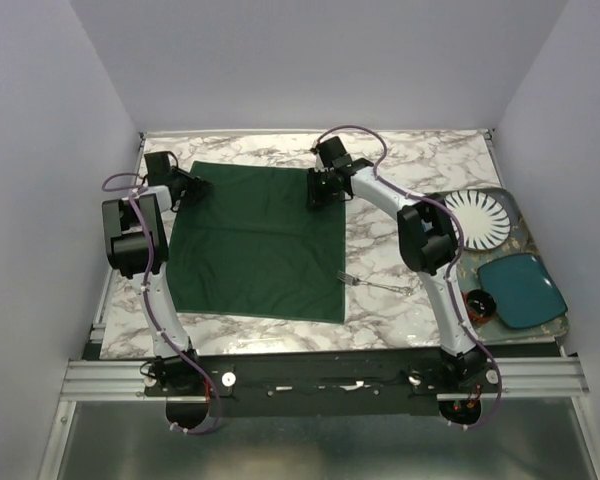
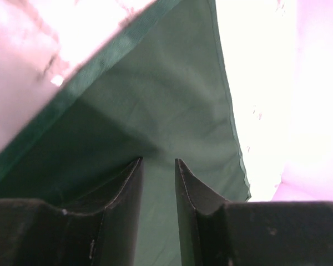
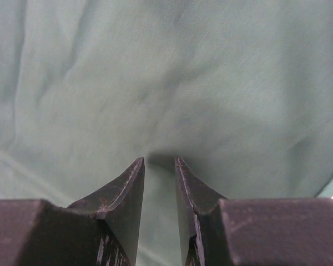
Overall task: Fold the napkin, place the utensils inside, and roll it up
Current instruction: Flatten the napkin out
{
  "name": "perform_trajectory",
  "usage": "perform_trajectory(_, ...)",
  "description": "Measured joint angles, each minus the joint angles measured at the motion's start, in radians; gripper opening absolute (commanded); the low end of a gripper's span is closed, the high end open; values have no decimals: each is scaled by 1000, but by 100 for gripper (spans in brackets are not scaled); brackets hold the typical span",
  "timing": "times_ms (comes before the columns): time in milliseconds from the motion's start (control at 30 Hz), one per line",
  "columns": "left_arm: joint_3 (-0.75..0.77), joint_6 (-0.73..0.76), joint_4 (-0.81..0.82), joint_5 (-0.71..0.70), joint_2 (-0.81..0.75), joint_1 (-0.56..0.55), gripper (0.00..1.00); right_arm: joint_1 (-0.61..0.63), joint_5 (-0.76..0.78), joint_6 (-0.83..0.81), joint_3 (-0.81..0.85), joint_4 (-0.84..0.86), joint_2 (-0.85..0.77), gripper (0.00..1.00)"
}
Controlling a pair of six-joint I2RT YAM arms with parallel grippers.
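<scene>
left claw (image 2: 158, 160) narrowly spread over napkin (image 1: 260, 240); right claw (image 3: 160, 159) likewise | fork (image 1: 375, 284) beside napkin; teal dish (image 1: 520, 288) beyond

Napkin (image 1: 258, 245) flat on tabletop (image 1: 400, 160), left end effector (image 1: 192, 188) and right end effector (image 1: 317, 190) at its far corners. Fork (image 1: 375, 284) lies nearward of right end effector, just off cloth edge.

One napkin (image 1: 260, 245), one fork (image 1: 375, 284), one dish (image 1: 520, 288), one plate (image 1: 477, 217).
</scene>
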Motion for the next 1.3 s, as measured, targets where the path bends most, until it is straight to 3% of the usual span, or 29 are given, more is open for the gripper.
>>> perform_trajectory(400, 183, 71, -124, 14, 72, 24, 47, -12, -53, -35, 310, -100, 137, 45)
perform_trajectory(500, 268, 98, -173, 20, 95, 32, 48, -13, -58, -35, 364, -130, 142, 53)
perform_trajectory(633, 294, 140, -225, 23, 51, 34, 50, -8, -58, -58, 353, -143, 102, 73)
perform_trajectory(733, 200, 168, -274, 11, -87, 26, 50, 25, -46, -88, 243, -159, -1, 80)
perform_trajectory(967, 33, 280, -410, -55, -647, -15, 51, 260, -49, -109, 54, -145, -183, 79)
perform_trajectory(1133, 33, 326, -448, -96, -940, -13, 50, 430, -50, -109, 69, -130, -169, 70)
perform_trajectory(1233, 32, 336, -478, -97, -1018, -13, 48, 489, -45, -114, 136, -126, -121, 60)
perform_trajectory(1300, 20, 336, -496, -97, -1051, -16, 47, 526, -45, -124, 207, -125, -68, 59)
